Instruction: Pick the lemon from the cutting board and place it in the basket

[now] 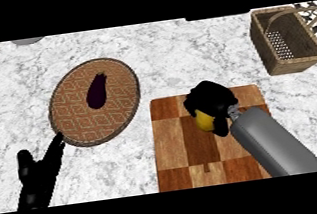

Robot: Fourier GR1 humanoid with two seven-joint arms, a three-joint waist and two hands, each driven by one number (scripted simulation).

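Lemon point(205, 120) over the cutting board point(178, 147), the right hand point(210, 98) curled round it. Left hand point(37, 171) rests open, lower left. Basket point(287, 41) well apart.

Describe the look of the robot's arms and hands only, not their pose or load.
The smooth grey right forearm is a plain rounded cylinder, narrowing slightly toward a dark wrist piece. It ends in the black right hand, uniformly dark. The black left hand is the same colour, with slim tapering fingers; its forearm does not show. No cables, markings or sleeves are visible.
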